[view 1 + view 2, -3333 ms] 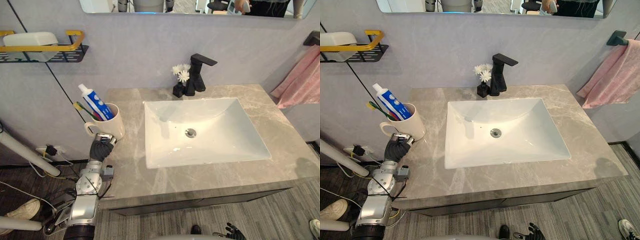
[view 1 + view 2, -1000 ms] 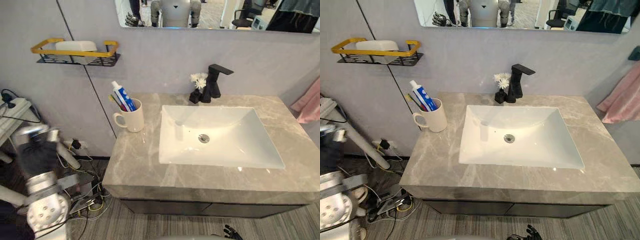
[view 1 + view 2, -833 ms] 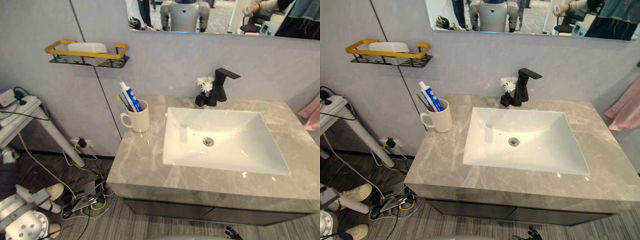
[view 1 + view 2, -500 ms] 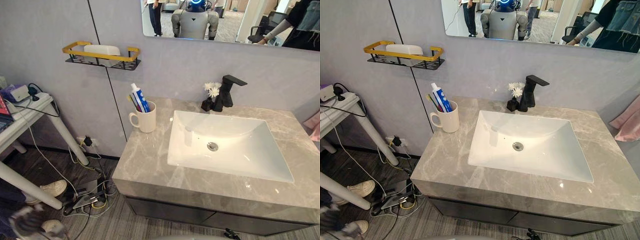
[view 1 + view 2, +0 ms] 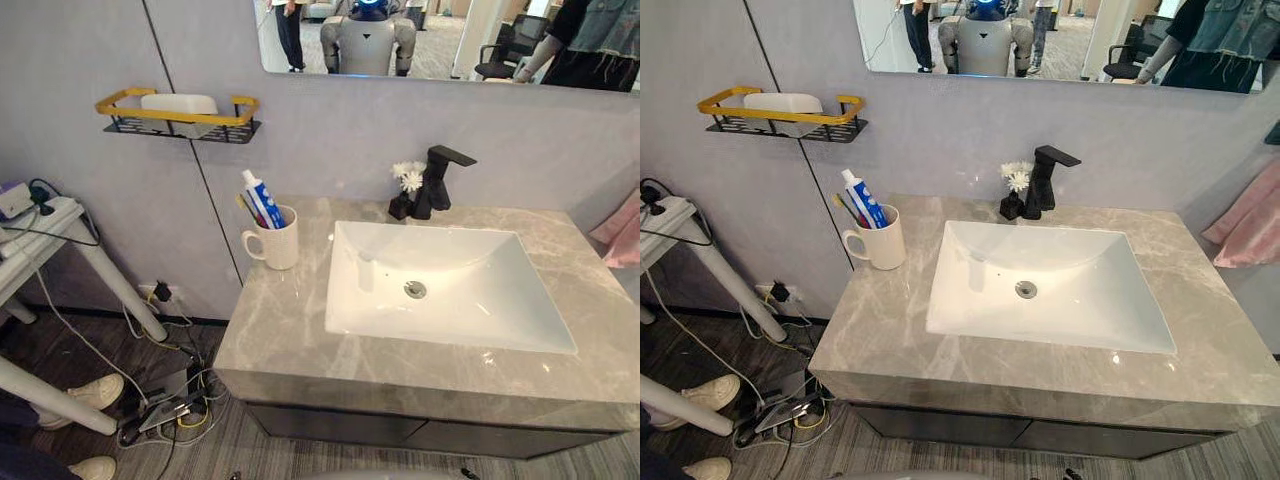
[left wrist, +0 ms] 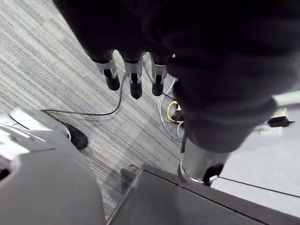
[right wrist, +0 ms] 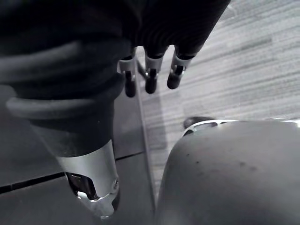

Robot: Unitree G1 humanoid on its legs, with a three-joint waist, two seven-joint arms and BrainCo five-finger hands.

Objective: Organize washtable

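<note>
Left robot hand (image 6: 133,79) hangs low over the grey striped floor (image 6: 42,65). Its fingers are straight and loose, and it holds nothing. Right robot hand (image 7: 150,77) hangs low too, with loose fingers and nothing in it.

Up on the grey stone table (image 5: 285,330) a white sink (image 5: 500,300) is set in the top. A white mug (image 5: 281,245) stands at the back left of the table, near the sink's left side. A tube of toothpaste (image 5: 259,196) and a toothbrush (image 5: 242,207) stand tilted in the mug. A black tap (image 5: 441,178) stands behind the sink. A little black vase of white flowers (image 5: 407,182) stands just beside the tap, on its left.

On the wall to the left is a black and yellow shelf (image 5: 225,128) with a white soap dish (image 5: 180,103) on it. A pink towel (image 5: 622,222) hangs at the right.
</note>
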